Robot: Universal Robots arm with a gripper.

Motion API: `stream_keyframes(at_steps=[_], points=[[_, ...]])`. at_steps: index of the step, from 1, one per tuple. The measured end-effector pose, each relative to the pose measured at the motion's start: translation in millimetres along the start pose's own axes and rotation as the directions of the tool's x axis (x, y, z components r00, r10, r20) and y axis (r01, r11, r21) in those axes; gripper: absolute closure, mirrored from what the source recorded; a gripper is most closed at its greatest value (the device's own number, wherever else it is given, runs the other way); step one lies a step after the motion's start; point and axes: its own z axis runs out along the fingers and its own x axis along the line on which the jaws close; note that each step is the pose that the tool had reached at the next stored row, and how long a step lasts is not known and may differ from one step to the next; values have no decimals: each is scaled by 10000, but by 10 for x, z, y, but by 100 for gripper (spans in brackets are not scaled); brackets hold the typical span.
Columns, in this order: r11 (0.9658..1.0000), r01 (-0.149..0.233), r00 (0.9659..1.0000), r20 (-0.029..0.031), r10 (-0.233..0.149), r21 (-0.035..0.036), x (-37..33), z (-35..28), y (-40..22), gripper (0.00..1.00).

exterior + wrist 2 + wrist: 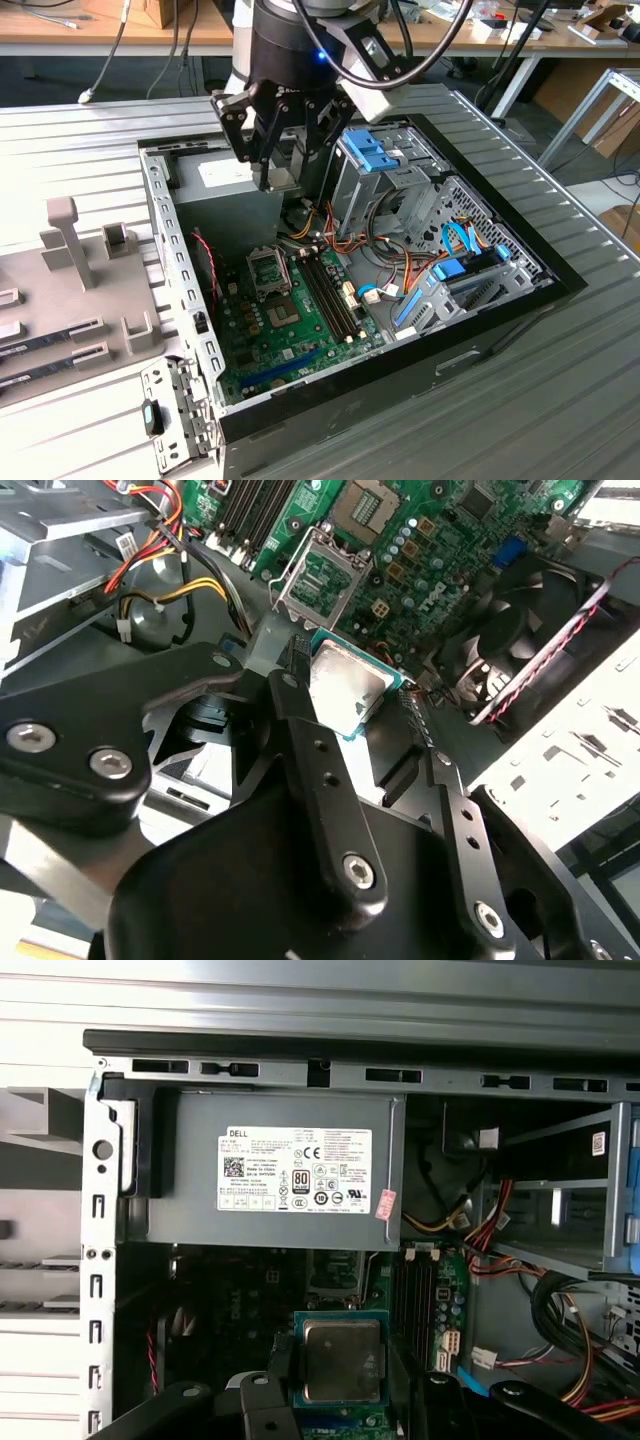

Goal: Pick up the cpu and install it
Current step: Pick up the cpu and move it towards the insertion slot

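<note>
My gripper hangs over the back of the open computer case, above the power supply and a short way from the motherboard. It is shut on the cpu, a silvery square chip with a thin green rim, held by its edges between the black fingers. In the second wrist view the cpu sits level just short of the socket, whose metal frame stands open. The socket lies on the green board in front of and below the gripper.
A grey power supply fills the case's back. Coloured cables and a blue-tabbed drive cage crowd the exterior view's right. Memory slots run beside the socket. A grey fixture holding memory sticks sits at the exterior view's left.
</note>
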Motion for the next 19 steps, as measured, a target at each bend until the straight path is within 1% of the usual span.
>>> stream_keyframes(at_steps=[14, 19], points=[[10000, 0, 10000, 0, 0, 0, -152, 16, -24, 53], [10000, 0, 10000, 0, 0, 0, -223, 23, -34, 53]])
